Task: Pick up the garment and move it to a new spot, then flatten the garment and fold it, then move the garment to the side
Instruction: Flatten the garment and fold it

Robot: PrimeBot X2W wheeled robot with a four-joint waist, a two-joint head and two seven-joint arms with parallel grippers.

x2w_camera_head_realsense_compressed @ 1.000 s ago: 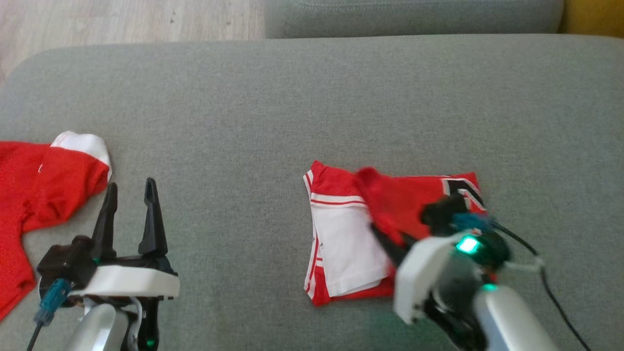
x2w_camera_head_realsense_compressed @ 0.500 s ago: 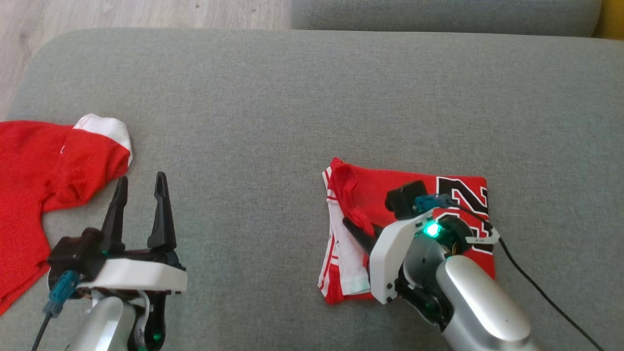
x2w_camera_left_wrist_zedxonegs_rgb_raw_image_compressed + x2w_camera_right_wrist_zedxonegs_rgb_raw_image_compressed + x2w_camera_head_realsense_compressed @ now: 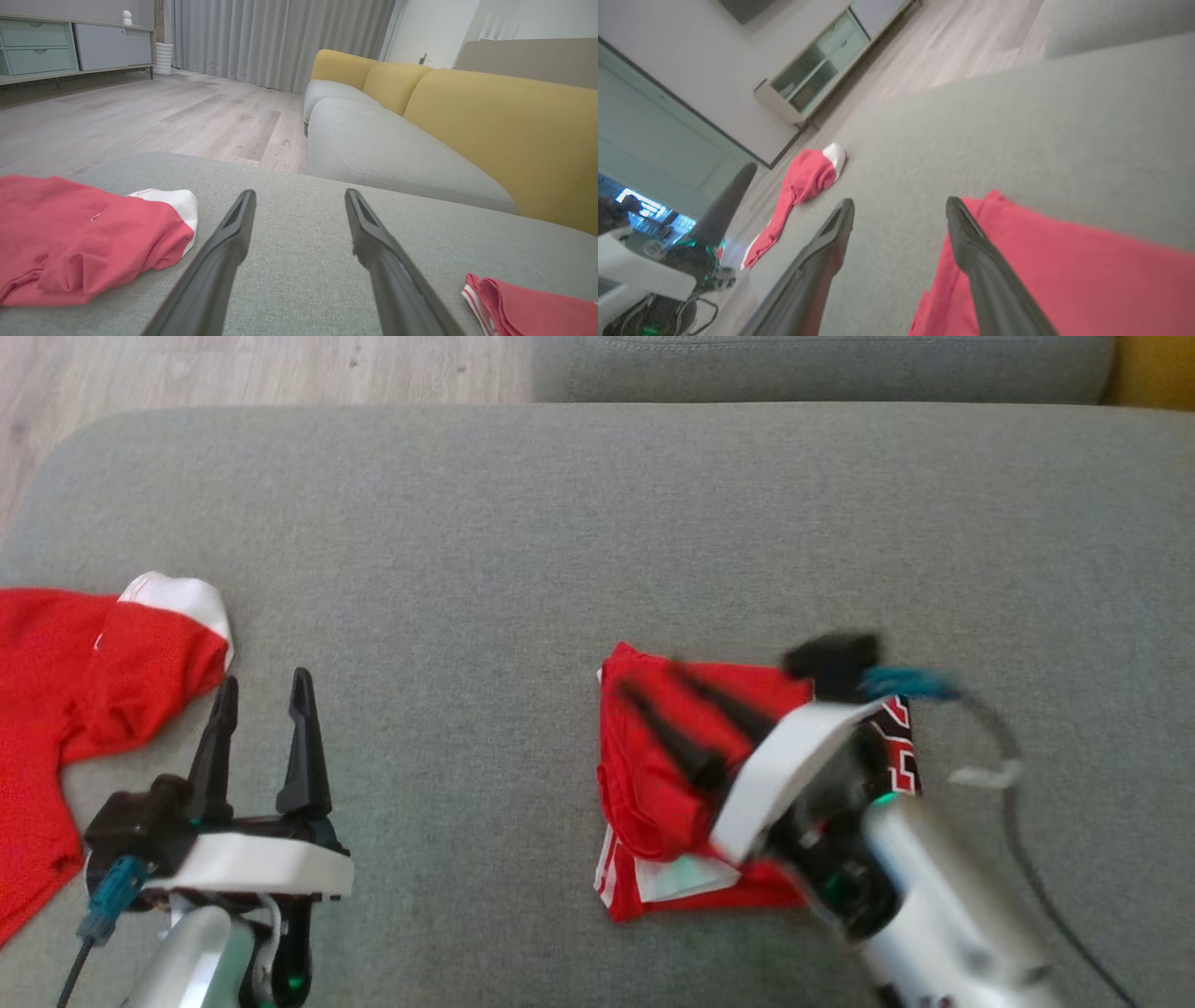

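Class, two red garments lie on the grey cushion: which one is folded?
The red garment under the right gripper, a compact stack; the other garment, beside the left gripper, lies rumpled.

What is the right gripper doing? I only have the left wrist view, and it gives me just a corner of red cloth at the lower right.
Observer: In the head view the right gripper is over the folded garment, its fingers spread with nothing between them.
Operator: How is that garment lying?
Observer: As a compact, roughly square bundle on the grey cushion.
Operator: Anything printed on it?
Observer: Black-and-white print shows at its right edge, partly hidden behind the arm.
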